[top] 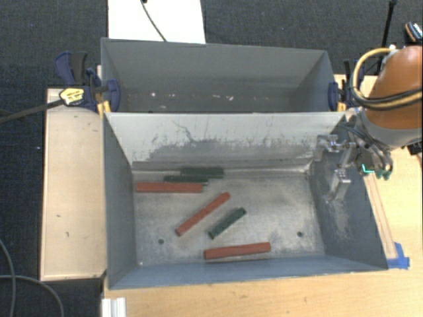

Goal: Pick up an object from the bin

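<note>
Container: a grey metal bin (120, 197) with sloping walls and a flat, scuffed floor. Six small bars lie loose on that floor, spread out rather than heaped.
Right side: the gripper (340, 177) hangs above the bin's right sloping wall, up off the floor.
Grip: from where I stand I cannot tell whether it is apart or together. Its metal parts blend into the grey wall behind them.
Wrist: the arm comes in from the right, with a rounded orange cover (398, 78) on it and pale cables (370, 58) looping round that.
Back left: the back red bar (168, 187), long and red-brown, lies about level.
Foot of the back wall: two short green bars (198, 173), very dark, lie just behind the back red bar and run the same way. Whether they touch it I cannot tell.
Middle: the slanted red bar (203, 213) runs from lower left to upper right.
Right of middle: a third short green bar (227, 222) sits just beside the slanted red bar, tilted the same way, with a narrow gap between them.
Front: the front red bar (237, 250) lies along the foot of the front wall, nearly level.
Nearest the gripper: the third short green bar and the right end of the front red bar, both well apart from it and lower down.
</note>
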`<state>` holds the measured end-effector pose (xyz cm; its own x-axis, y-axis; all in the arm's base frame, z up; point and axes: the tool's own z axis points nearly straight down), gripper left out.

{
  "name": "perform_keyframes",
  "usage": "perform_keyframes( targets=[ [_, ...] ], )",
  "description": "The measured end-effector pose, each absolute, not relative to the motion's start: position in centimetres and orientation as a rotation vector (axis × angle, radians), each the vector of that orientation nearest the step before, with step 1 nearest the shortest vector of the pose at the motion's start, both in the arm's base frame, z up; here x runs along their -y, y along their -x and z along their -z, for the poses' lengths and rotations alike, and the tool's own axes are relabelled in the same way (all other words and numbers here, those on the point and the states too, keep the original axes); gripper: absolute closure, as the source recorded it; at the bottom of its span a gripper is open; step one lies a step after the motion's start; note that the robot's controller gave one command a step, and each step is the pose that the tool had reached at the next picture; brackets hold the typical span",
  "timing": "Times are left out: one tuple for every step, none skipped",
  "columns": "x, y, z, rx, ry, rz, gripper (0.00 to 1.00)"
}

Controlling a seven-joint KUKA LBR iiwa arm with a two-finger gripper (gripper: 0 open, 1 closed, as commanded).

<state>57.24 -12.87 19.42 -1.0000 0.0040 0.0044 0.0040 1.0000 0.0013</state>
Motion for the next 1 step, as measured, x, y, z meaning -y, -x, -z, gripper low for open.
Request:
perform_keyframes(
  targets=[
    [7.56,-56.61,-11.32,3.134,-0.134,0.006,0.00]
  ],
)
